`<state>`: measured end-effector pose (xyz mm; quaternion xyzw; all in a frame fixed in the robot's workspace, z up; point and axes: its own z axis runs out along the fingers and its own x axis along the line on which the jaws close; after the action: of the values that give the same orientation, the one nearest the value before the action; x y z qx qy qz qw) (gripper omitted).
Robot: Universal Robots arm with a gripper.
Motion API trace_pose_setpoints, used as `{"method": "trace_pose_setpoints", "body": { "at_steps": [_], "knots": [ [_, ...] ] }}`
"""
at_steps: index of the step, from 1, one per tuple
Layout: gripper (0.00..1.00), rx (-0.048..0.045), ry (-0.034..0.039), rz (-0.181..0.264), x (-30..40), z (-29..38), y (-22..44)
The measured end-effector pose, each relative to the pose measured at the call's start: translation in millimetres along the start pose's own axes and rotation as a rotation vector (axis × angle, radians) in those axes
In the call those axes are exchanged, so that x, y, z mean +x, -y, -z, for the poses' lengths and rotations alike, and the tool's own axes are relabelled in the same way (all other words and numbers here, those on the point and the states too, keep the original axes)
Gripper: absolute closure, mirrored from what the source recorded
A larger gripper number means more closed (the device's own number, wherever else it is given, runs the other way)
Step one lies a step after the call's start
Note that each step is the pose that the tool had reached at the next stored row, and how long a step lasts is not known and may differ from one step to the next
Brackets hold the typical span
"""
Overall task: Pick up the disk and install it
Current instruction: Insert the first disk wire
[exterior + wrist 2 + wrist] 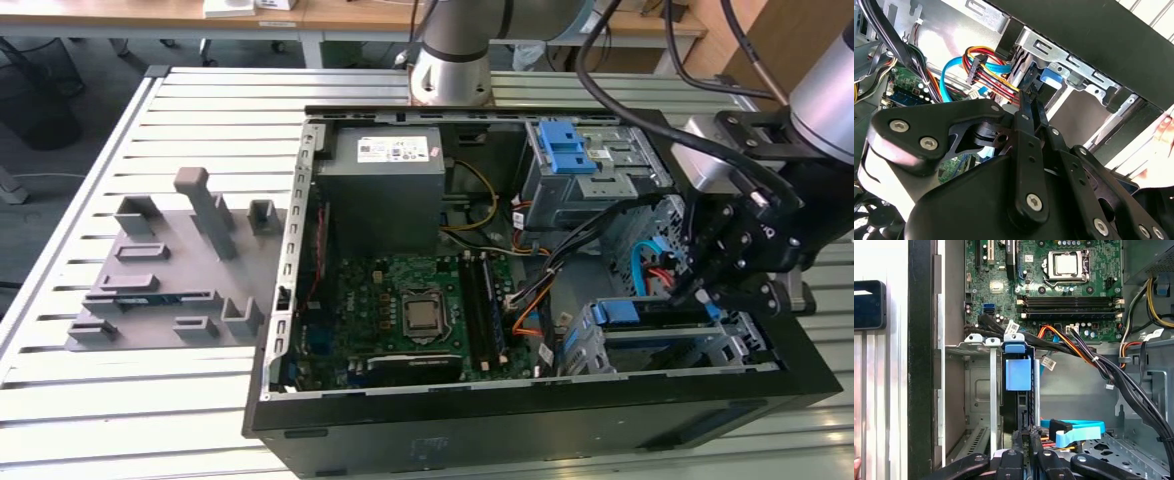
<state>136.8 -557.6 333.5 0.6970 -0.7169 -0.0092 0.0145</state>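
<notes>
Disk (1018, 374) is sitting upright in its cage bay (979, 385), the tool (1026, 437) pinching narrowly at its edge, seemingly seating it

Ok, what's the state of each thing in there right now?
Computer case: lying on its side, open.
Disk: on edge in the drive cage slot.
Gripper: fingers shut, tips by the disk's blue bracket.
Processor: bare, no cooler on it.
</notes>
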Motion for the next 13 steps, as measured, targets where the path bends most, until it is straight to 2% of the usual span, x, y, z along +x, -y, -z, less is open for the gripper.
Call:
{"method": "trace_pose_setpoints", "body": {
  "at_steps": [13],
  "knots": [
    [0.82, -0.0037, 0.0012, 0.0, 0.0, -3.8, 0.1]
  ]
}}
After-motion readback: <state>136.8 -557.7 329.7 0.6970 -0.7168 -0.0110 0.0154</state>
